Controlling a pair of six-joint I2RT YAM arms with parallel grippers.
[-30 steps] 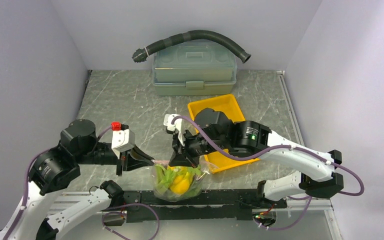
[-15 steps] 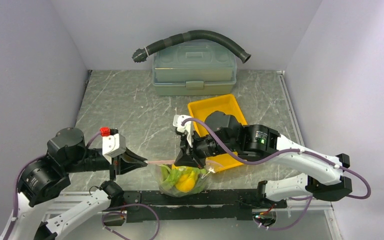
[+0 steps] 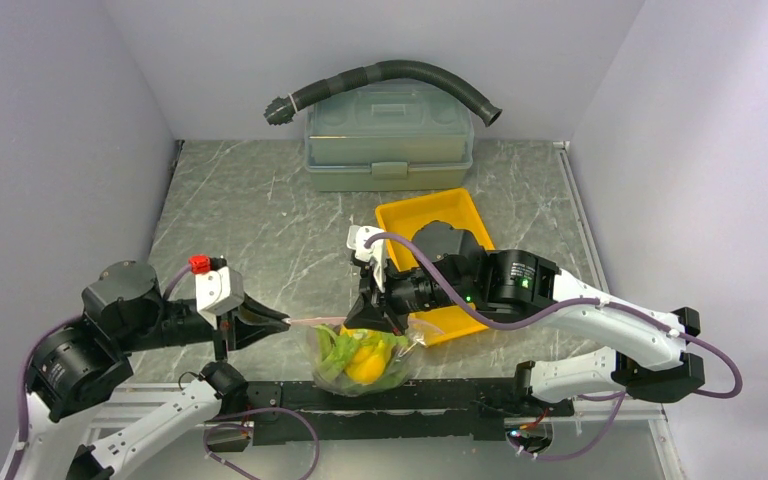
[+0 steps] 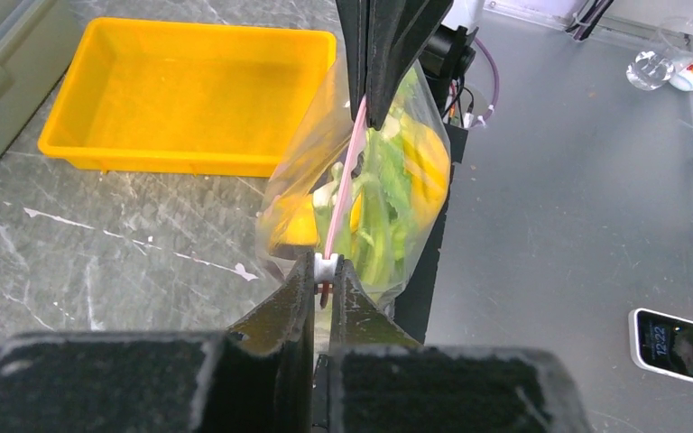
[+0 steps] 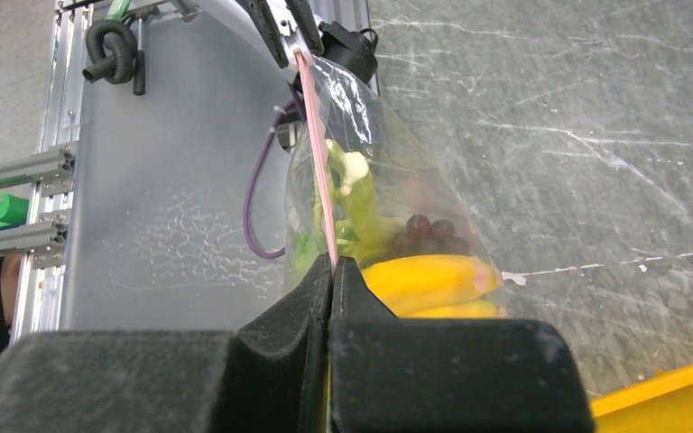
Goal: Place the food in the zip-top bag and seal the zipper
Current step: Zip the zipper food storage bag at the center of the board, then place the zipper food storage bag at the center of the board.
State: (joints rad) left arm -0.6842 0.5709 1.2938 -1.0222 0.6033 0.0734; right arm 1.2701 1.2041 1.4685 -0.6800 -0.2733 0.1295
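Grey marbled table [image 3: 260, 210], pale lilac walls [image 3: 60, 120]: one lidded box [image 3: 390, 140], one yellow tray [image 3: 457, 212], one zip-top bag [image 3: 332, 352] of food [image 3: 362, 368] hanging at the near edge, its pink zipper [image 3: 315, 321] stretched between left gripper [image 3: 282, 322] and right gripper [image 3: 368, 322], both clamped on it.

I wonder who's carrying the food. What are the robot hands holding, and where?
The left gripper and right gripper each pinch the clear plastic zip-top bag by its thin pink zipper strip, at separate spots.

The clear bag [image 3: 320, 372] hangs at the near middle, holding the food [image 3: 364, 364]: yellow bananas [image 5: 433, 275], dark grapes [image 5: 426, 233], green pieces [image 4: 388, 225]. Its pink zipper [image 3: 315, 321] runs taut, left to right.
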